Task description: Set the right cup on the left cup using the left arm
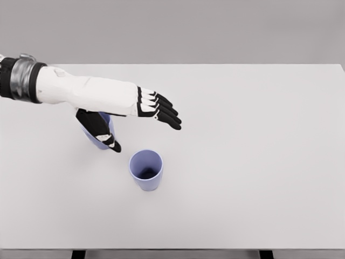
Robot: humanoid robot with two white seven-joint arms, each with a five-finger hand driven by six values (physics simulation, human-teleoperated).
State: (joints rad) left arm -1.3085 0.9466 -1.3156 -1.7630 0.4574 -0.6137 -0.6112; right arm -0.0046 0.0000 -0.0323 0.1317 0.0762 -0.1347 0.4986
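Upright right cup (pixel 146 170) (mouth up, untouched), left cup (pixel 101 134) behind, under the spread, empty left robot hand (pixel 141 116).

My left hand (pixel 141 110) is showing smooth white shell and matt black fingers; both cups (pixel 146 170) are looking like matt plastic, the surface (pixel 259 162) smooth and matt.

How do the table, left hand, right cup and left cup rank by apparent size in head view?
1. table
2. left hand
3. right cup
4. left cup, mostly hidden behind the hand, so its rank is unsure.
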